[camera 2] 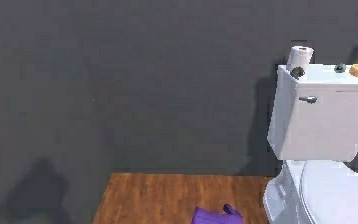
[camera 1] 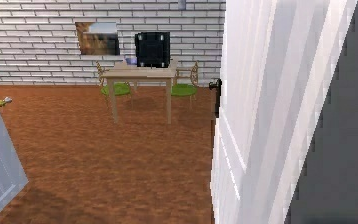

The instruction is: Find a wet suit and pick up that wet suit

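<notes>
A purple thing (camera 2: 211, 216) lies on the wooden floor at the bottom edge of the arm side view, just left of the toilet. A small dark bit (camera 2: 228, 209) sits at its upper right; I cannot tell what it is. The purple shape is cut off by the picture's edge, so its form is unclear.
A white toilet (camera 2: 317, 150) with a paper roll (camera 2: 300, 56) on its tank stands against a dark wall (camera 2: 137, 90). Ahead, a white door (camera 1: 272, 120) fills the forward view's right. Beyond it, a wooden table (camera 1: 142, 75) with green-cushioned chairs (camera 1: 184, 88) and a black box (camera 1: 152, 48) stands by a brick wall.
</notes>
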